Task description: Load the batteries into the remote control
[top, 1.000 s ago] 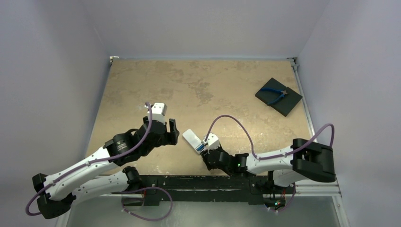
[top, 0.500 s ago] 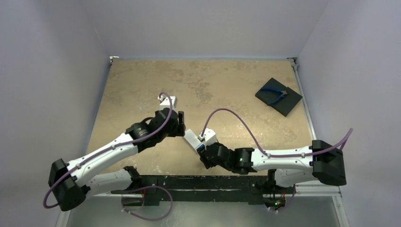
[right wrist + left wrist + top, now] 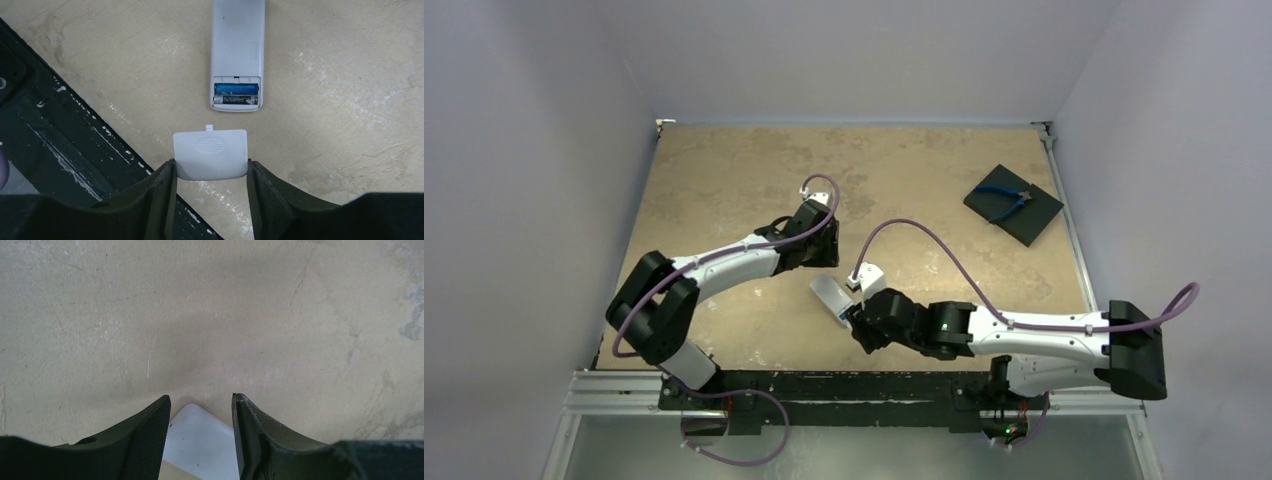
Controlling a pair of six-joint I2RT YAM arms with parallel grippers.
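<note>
I see a mottled tan table (image 3: 724, 180) between pale lilac walls (image 3: 874, 50). The remote control (image 3: 237, 40) lies on it back-up, with both batteries (image 3: 236, 95) in its open bay. My right gripper (image 3: 210, 167) pinches the battery cover (image 3: 210, 152) just short of the remote. My left gripper (image 3: 201, 402) hovers half-open just short of the remote's far corner, not yet touching it.

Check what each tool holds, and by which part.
Right tool grips the battery cover by its two side edges. Left tool holds nothing; it is still short of the remote control.
</note>
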